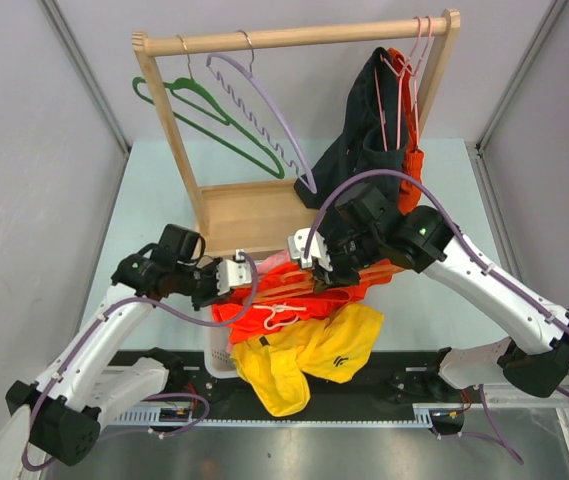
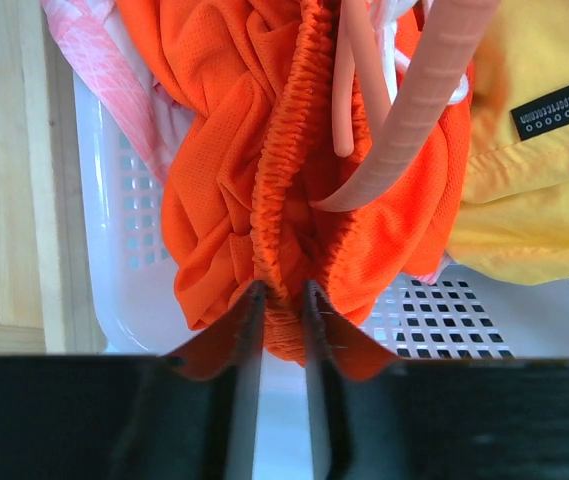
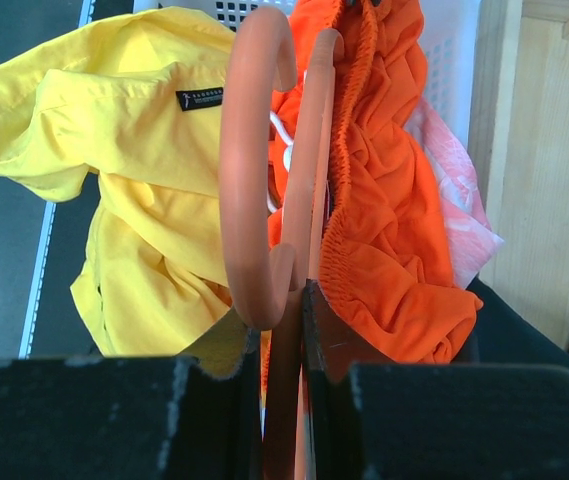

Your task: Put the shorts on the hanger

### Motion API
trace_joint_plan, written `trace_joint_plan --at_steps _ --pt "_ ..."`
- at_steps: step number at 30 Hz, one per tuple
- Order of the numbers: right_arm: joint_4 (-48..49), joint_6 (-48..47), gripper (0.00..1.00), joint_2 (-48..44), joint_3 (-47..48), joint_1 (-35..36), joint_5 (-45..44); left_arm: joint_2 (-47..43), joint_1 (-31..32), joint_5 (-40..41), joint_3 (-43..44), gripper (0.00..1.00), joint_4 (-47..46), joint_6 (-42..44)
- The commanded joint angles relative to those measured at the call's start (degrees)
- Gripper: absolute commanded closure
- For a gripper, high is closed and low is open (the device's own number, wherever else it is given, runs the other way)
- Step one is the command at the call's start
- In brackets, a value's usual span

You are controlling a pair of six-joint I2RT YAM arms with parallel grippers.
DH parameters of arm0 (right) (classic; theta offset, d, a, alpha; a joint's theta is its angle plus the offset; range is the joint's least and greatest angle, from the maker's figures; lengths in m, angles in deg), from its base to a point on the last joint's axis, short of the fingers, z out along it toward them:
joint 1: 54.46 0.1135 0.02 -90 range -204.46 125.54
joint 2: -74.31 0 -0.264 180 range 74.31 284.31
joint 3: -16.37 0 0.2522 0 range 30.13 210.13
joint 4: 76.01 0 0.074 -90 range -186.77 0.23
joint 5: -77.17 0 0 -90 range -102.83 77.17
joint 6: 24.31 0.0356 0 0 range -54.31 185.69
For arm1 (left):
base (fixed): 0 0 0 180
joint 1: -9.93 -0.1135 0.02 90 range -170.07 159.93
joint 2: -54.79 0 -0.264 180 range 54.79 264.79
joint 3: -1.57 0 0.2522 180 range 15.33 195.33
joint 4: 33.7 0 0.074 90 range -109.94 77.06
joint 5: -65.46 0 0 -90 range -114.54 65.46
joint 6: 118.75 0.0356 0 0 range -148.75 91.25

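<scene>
A white laundry basket sits in the middle of the table, and everything is happening right above it. The orange shorts are bunched up on top of the basket's load, partly lifted out of it, with their white drawstring lying across the fabric. At the basket's left side, the left gripper is closing its jaws on the shorts' elastic waistband, the gathered orange seam running straight up from between the fingers. Over the basket, the right gripper has its jaws pressed together on the thin stem of the orange hanger. The hanger's hook curls up just in front of the fingers, and its body lies against the shorts' waistband. A pair of yellow shorts spills over the basket's near rim onto the table, and a pink patterned cloth lies inside the basket under the orange fabric. Behind the basket stands a wooden rack. A green hanger and a lilac hanger hang from the left part of its rail. A dark garment and a red-orange garment hang from the right end.
</scene>
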Motion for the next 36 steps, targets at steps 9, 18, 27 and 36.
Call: trace_joint_plan --at_steps 9,18,27,36 --pt "3.52 1.79 1.0 1.27 0.28 1.12 -2.59 -1.33 0.47 -3.08 3.39 1.0 0.87 -1.46" --pt "7.56 3.46 1.0 2.58 -0.33 1.55 -1.01 0.07 0.55 -5.1 9.28 1.0 0.95 -5.07" --pt "17.84 7.5 1.0 3.91 -4.29 1.73 0.13 2.8 0.64 -7.29 14.02 1.0 2.27 -7.61" --pt "30.5 12.78 1.0 1.8 -11.06 0.15 4.97 3.68 -2.24 -12.38 17.9 0.78 5.08 -9.2"
